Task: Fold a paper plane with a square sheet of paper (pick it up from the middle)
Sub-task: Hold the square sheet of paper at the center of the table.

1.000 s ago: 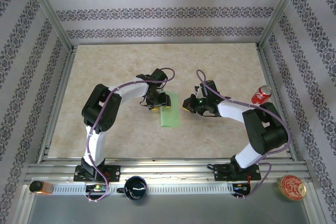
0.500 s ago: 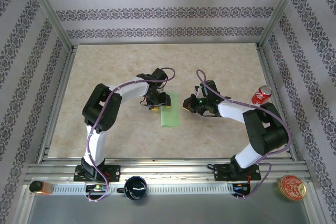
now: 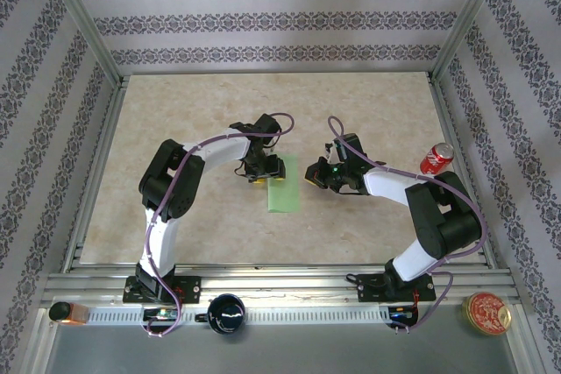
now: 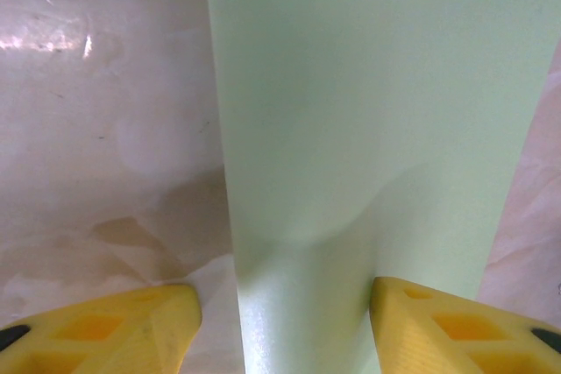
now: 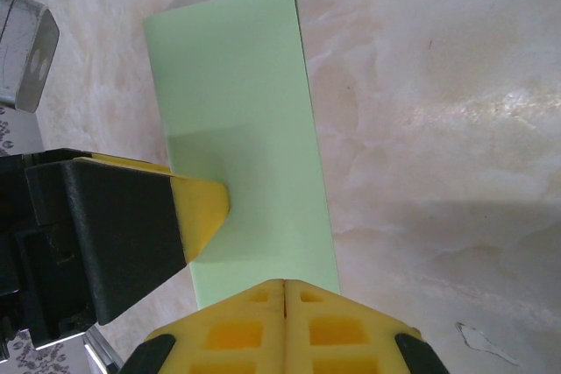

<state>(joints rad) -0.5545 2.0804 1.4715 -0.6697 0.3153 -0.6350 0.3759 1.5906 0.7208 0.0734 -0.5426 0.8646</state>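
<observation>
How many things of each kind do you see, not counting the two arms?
Green sheet of paper: 1
Red can: 1
Dark mug: 1
Round tin: 1
Small orange object: 1
Total: 5

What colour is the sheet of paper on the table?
The paper is plain light green, clearest in the left wrist view.

Left elbow (image 3: 166, 186) — a touch further right.
</observation>
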